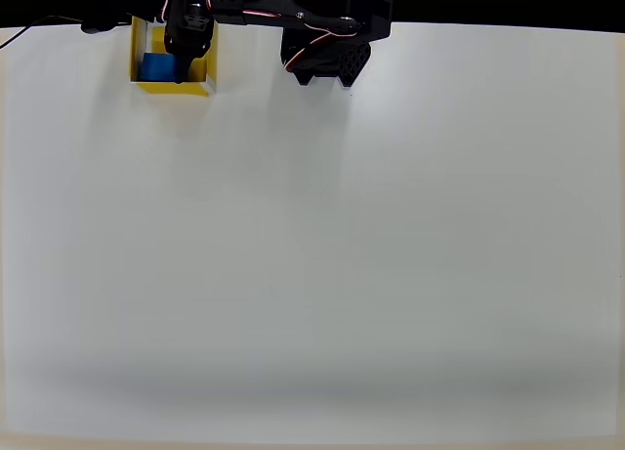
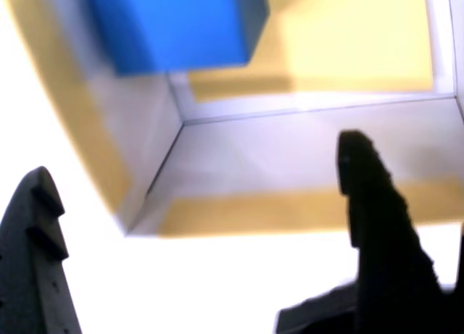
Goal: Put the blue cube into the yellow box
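**A:** Since the blue cube (image 2: pixel 174 26) already lies inside the yellow box (image 2: pixel 348 48), what do you think I should do now?

**B:** I judge that the placing itself is done, so your step in hand is to take the arm away cleanly. In the wrist view the gripper (image 2: pixel 206 225) is spread wide with nothing between its fingers (image 2: pixel 370 203), and the cube sits apart from them, in the far corner of the box.

**A:** Can I pull sideways?

**B:** Better not. In the overhead view the gripper (image 1: pixel 186 40) hangs right over the box (image 1: pixel 200 85), and the cube (image 1: pixel 156 67) is at the left side of it. Lift straight up first (one finger seems close to the near wall, though the blur makes this hard to tell). If you swing before you rise, you may drag the box across the table (image 1: pixel 342 274).
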Controlling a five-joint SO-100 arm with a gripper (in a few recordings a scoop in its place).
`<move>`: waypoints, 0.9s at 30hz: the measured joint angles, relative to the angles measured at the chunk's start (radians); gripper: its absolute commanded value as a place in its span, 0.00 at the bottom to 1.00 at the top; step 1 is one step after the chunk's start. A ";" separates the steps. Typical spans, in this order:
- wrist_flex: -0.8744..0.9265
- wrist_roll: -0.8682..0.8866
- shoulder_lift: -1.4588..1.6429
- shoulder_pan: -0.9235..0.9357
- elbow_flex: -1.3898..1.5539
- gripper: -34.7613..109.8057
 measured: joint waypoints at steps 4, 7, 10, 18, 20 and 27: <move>0.075 -0.014 0.049 -0.031 -0.097 0.42; 0.104 -0.035 0.106 -0.074 -0.141 0.36; 0.114 -0.054 0.167 -0.141 -0.147 0.30; 0.133 -0.025 0.299 -0.512 -0.149 0.24; 0.133 0.000 0.311 -0.650 -0.149 0.24; 0.074 -0.005 0.443 -1.100 0.061 0.24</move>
